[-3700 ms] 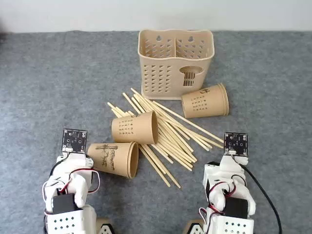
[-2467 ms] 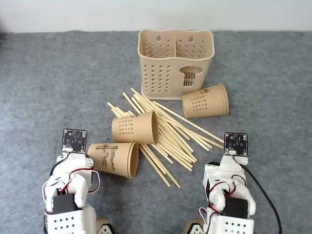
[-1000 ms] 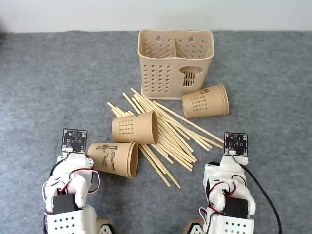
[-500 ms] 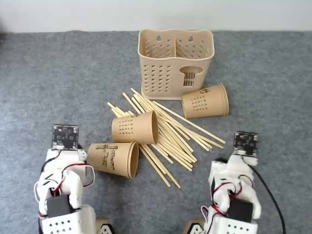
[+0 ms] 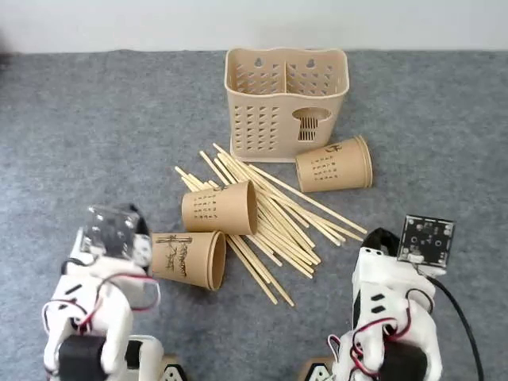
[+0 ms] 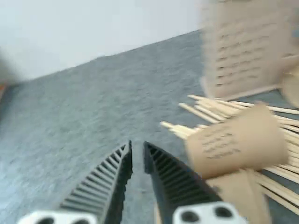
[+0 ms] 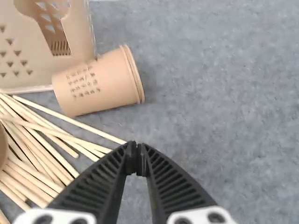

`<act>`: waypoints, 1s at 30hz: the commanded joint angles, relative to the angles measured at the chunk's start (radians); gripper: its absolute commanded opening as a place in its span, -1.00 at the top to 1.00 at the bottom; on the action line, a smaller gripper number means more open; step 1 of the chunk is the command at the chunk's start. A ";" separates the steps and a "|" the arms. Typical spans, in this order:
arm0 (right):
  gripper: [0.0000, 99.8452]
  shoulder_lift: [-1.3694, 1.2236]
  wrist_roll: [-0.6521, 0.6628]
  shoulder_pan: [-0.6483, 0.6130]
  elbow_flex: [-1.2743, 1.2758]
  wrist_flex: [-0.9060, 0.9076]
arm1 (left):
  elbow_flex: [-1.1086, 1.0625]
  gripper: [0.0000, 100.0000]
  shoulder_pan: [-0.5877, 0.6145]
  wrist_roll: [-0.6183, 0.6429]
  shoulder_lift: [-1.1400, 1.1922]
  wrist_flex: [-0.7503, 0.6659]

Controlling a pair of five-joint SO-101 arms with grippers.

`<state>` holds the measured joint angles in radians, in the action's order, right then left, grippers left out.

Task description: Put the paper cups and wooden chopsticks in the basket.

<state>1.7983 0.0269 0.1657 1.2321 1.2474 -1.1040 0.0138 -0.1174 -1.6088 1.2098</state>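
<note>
High view. On the grey bench [image 5: 95, 119], well ahead of both sets of jaws: the basket [image 5: 270, 127], upright, with two compartments. Just beside its near corner, on the right: far cup [image 5: 333, 165], on its side. Between the arms and the basket: loose chopsticks [image 5: 278, 218], fanned flat across the bench. On top of that pile: middle cup [image 5: 218, 208], on its side. Close against the inner side of the left arm [image 5: 95, 294]: near cup [image 5: 189, 259], also on its side, mouth toward the chopsticks. Right arm [image 5: 393, 309] well apart from every cup.

Left wrist view. Left jaws parted by only a narrow slit, tips not meeting. Nothing between them, nothing touched. Ahead and to the right of the tips: middle cup [image 6: 236, 140], resting over the chopsticks [image 6: 210, 109]. Nearer in on the same side, partly behind one jaw: near cup [image 6: 238, 196]. Farther ahead, well beyond the cups: basket [image 6: 247, 46].

Right wrist view. Right jaws pressed together at the tips, pinching nothing. Ahead of the tips, slightly left: far cup [image 7: 96, 86], mouth turned away from the basket [image 7: 42, 42] standing just behind it. To the left of the jaws: chopsticks [image 7: 42, 140], the nearest stick ending just short of the tips. Bare bench to the right of the jaws.
</note>
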 commanded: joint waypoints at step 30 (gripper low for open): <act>0.98 -0.311 0.009 -0.084 -0.160 0.085 | 0.513 0.56 -0.322 -0.014 1.097 0.275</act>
<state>1.5052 0.0269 0.0875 1.1185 1.3226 -0.6084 -0.3038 -0.1404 -0.5301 1.5167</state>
